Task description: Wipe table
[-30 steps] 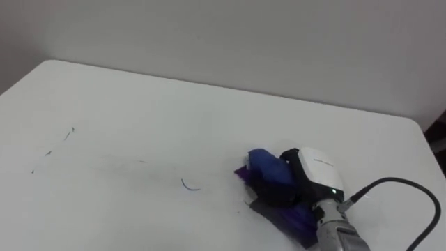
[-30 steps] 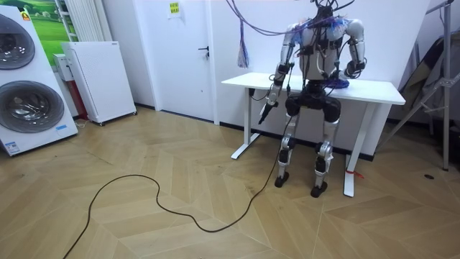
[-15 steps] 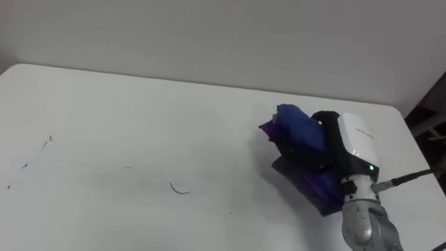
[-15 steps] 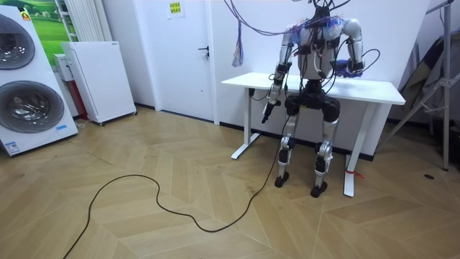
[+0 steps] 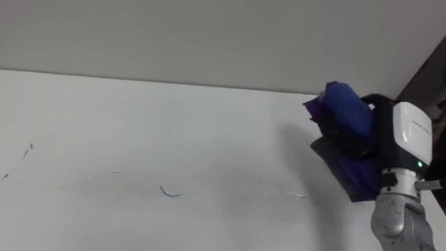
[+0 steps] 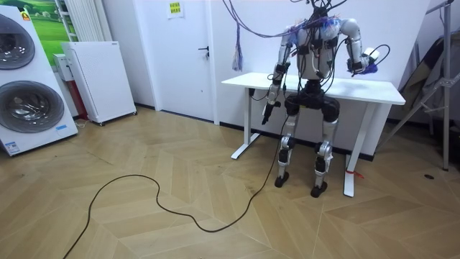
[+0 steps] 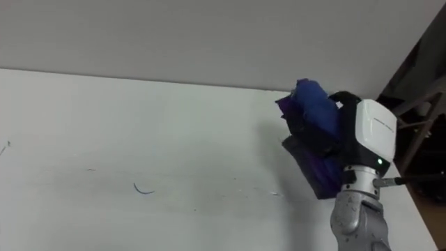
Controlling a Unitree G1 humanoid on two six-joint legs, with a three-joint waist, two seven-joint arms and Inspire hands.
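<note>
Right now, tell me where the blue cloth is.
In the left eye view the blue cloth is at the right, clutched in the right hand, held above the white table's right end.

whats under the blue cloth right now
The white table; the right hand holds the cloth above it. The tabletop directly beneath and most of the fingers are covered.
</note>
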